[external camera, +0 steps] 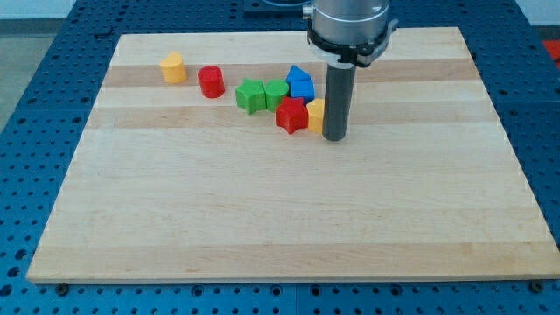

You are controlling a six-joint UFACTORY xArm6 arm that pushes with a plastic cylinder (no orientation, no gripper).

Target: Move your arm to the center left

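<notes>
Tool is a straight dark rod w/ no jaws, so nothing opens, closes or grips. My tip [335,137] rests on the wooden bench [289,219], touching or just beside the yellow block [315,114] on that block's view-right side.

Positions rel. to my tip:
- Red star block [291,115]: view's left, beyond the yellow block.
- Blue block [300,83]: up and left.
- Two green blocks [251,95] [276,92]: further left, adjacent to each other.
- Red cylinder [211,81]: well left.
- Yellow-orange block [173,67]: furthest left, near the bench's top-left.

The bench's center-left area lies well apart from my tip, toward the view's left.
</notes>
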